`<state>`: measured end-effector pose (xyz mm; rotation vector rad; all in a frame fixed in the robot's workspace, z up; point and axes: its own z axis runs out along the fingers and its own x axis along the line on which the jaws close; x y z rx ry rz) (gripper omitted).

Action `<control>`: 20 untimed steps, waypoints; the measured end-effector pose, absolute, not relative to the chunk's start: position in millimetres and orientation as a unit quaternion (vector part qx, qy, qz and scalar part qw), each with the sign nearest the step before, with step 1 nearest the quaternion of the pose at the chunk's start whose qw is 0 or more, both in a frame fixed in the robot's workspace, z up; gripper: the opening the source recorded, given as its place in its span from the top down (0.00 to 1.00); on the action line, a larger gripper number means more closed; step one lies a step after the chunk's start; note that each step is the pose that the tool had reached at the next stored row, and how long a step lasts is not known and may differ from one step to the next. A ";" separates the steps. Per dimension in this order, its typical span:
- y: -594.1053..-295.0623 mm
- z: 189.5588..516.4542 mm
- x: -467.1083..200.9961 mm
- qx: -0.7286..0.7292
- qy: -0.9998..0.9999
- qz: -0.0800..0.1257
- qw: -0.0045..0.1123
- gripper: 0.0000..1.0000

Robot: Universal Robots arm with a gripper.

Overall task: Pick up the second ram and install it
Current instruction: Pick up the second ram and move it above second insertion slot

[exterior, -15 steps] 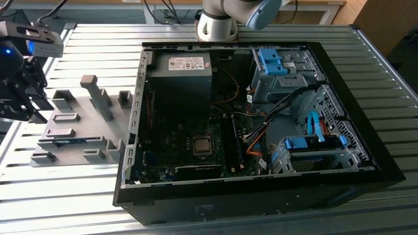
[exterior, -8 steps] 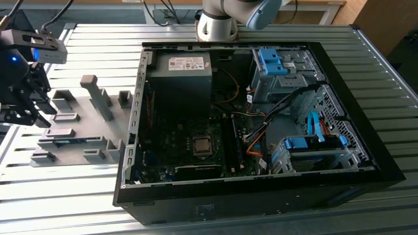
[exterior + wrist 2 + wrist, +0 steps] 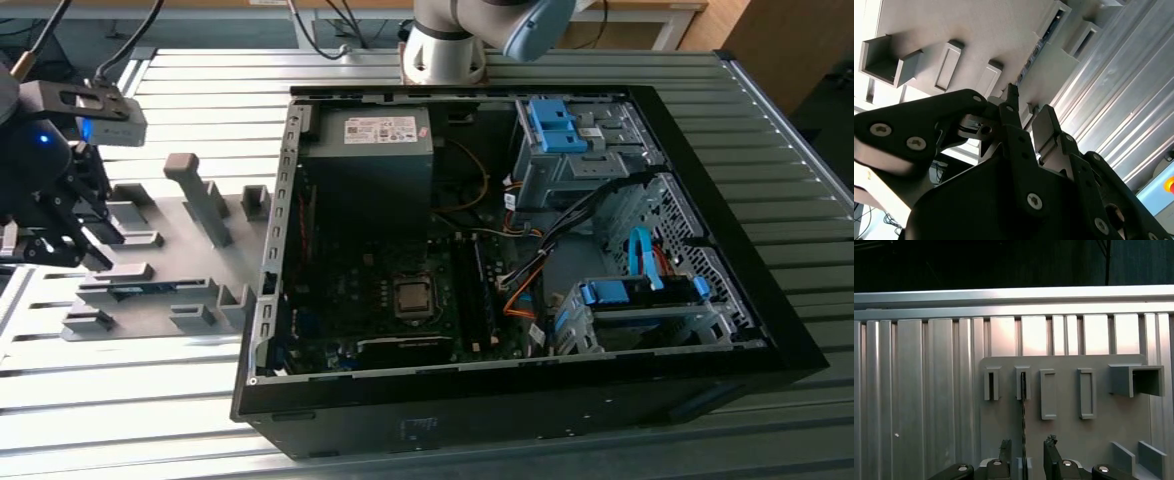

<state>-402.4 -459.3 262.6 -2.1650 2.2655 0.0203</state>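
The second ram (image 3: 1023, 420) stands on edge in a slotted grey fixture (image 3: 1069, 440), showing as a thin dark line. In the exterior view it is a blue strip (image 3: 140, 288) low in that fixture (image 3: 200, 250). My gripper (image 3: 1026, 452) hangs just above it, open, with one finger (image 3: 1005, 450) on each side and a gap to the ram on both. In the second wrist view the fingertips (image 3: 1013, 97) point at the ram's edge (image 3: 1035, 52). The gripper (image 3: 54, 240) sits at the exterior view's left, over the fixture.
An open black computer case (image 3: 747, 330) lies at the exterior view's right, with its motherboard (image 3: 400, 300), power supply (image 3: 367, 160) and light-blue drive latches (image 3: 554, 125). The fixture has several raised blocks and empty slots (image 3: 1048, 394). A ribbed metal table (image 3: 134, 400) carries everything.
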 end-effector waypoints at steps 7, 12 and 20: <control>-459.3 262.4 -402.4 -0.691 0.723 0.006 0.004 0.61; -459.3 255.4 -402.4 -0.691 0.723 0.006 0.004 0.54; -459.9 241.0 -402.4 -0.691 0.723 0.006 0.004 0.54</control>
